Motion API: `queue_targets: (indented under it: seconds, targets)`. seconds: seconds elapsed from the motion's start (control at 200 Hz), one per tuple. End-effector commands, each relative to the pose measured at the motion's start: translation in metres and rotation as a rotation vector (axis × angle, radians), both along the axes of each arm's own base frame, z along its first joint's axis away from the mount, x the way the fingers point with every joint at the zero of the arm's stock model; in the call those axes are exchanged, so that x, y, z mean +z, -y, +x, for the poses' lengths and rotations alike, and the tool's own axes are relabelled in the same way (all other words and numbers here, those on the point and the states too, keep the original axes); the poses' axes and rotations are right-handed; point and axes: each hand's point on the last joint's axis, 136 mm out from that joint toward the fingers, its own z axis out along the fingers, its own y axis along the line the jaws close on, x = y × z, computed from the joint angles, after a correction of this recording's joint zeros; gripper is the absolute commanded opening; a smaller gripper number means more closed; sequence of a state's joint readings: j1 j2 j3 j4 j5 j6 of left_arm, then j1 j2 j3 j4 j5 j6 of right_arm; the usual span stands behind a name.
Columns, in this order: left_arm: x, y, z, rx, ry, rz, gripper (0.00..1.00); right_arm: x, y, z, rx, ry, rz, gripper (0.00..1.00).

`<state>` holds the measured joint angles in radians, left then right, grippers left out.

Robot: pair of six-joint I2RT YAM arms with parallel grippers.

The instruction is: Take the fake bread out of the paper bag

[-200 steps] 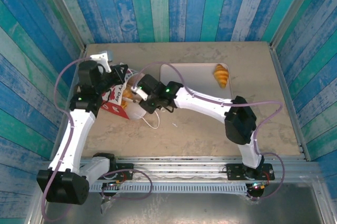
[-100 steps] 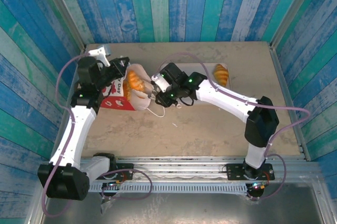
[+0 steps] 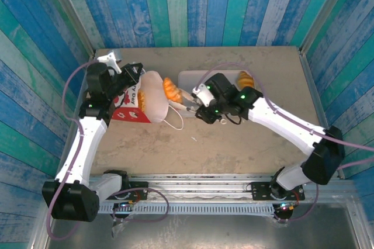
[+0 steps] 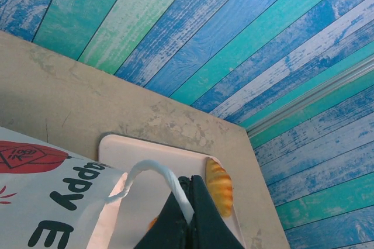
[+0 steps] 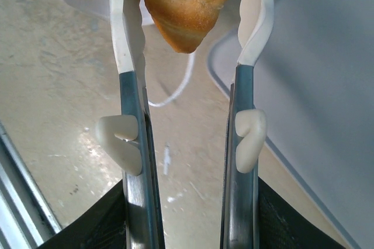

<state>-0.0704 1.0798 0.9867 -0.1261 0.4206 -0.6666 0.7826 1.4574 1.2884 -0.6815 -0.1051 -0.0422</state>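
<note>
Blue and teal plank walls (image 3: 193, 3) on three sides, beige table (image 3: 234, 144) underneath.

Right gripper (image 3: 175, 93) first: closed on a fake croissant (image 3: 170, 88), one finger (image 5: 125, 38) on each flank, the golden tip poking down between the white pads in the wrist view. Held above the table, just outside the mouth of the paper bag (image 3: 131, 107), between that mouth and the left edge of the pale tray (image 3: 193, 76). Below the fingers, a loose white handle loop (image 3: 173, 121) lying on the tabletop, with the tray's rounded corner just beside it.

Left gripper (image 3: 133, 74) next: pinched fully shut on the paper bag at its white string handle (image 4: 153, 170), which arches up and runs straight in between the dark fingers. Bag tipped over toward the right at the left rear of the table, white side with dark lettering facing up, white inside showing at the open mouth.

Farther out, a second croissant (image 3: 245, 82) lying on the tray near its far right end, well apart from the gripped one.
</note>
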Motion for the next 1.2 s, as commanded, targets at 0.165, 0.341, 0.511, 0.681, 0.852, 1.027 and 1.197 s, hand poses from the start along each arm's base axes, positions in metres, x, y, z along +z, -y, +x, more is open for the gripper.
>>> queue_targets:
  seconds: [0.165,0.341,0.511,0.681,0.852,1.027,1.197]
  targets:
    - [0.013,-0.001,0.006,0.014,0.042,-0.003,0.02,-0.024,0.093,0.045,-0.337,-0.051,-0.099,0.48]
    - [0.013,-0.003,0.004,0.019,0.047,0.012,0.02,-0.05,0.123,0.053,-0.436,-0.145,-0.161,0.48]
    - [0.013,-0.002,0.003,0.016,0.049,0.018,0.02,-0.069,0.138,0.057,-0.487,-0.204,-0.205,0.48]
    - [0.013,-0.003,0.002,0.019,0.051,0.027,0.02,-0.082,0.156,0.06,-0.528,-0.226,-0.335,0.49]
    - [0.013,-0.003,0.003,0.019,0.052,0.029,0.02,-0.092,0.155,0.063,-0.506,-0.252,-0.365,0.5]
    - [0.012,-0.003,0.002,0.018,0.049,0.029,0.02,-0.096,0.145,0.065,-0.475,-0.282,-0.343,0.52]
    - [0.011,-0.003,0.001,0.014,0.047,0.029,0.03,-0.099,0.138,0.066,-0.462,-0.307,-0.321,0.54]
